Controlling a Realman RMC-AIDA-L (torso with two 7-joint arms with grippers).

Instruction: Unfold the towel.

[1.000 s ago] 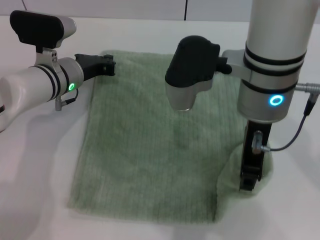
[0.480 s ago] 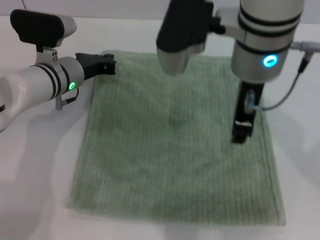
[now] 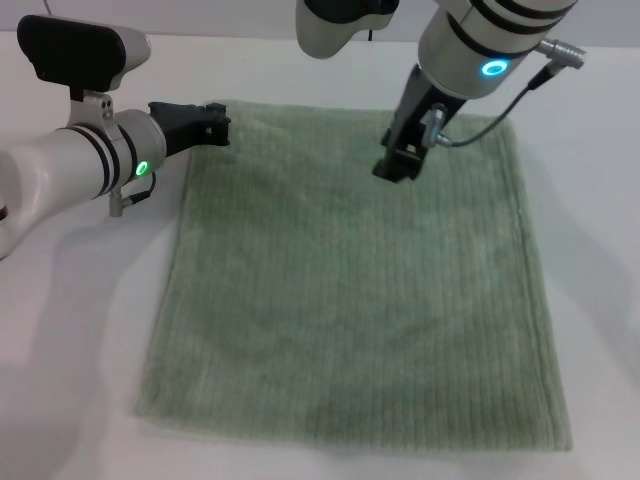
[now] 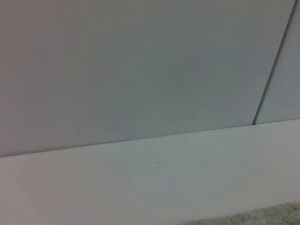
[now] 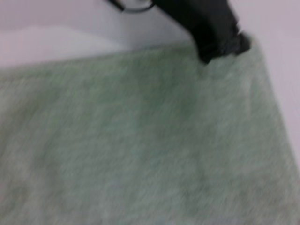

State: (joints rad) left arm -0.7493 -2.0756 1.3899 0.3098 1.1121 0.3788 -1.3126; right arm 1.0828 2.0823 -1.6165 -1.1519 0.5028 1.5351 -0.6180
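A white table (image 3: 600, 250) holds the towel (image 3: 350, 300), spread flat and fully unfolded (sage green, ribbed). The right gripper (image 3: 397, 166) hovers above its far half, grip unclear. The left gripper (image 3: 212, 126) clamps the towel's far left corner.

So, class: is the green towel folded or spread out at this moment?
Spread out. The towel lies flat as a single layer on the table, all four edges showing, no corner turned over.
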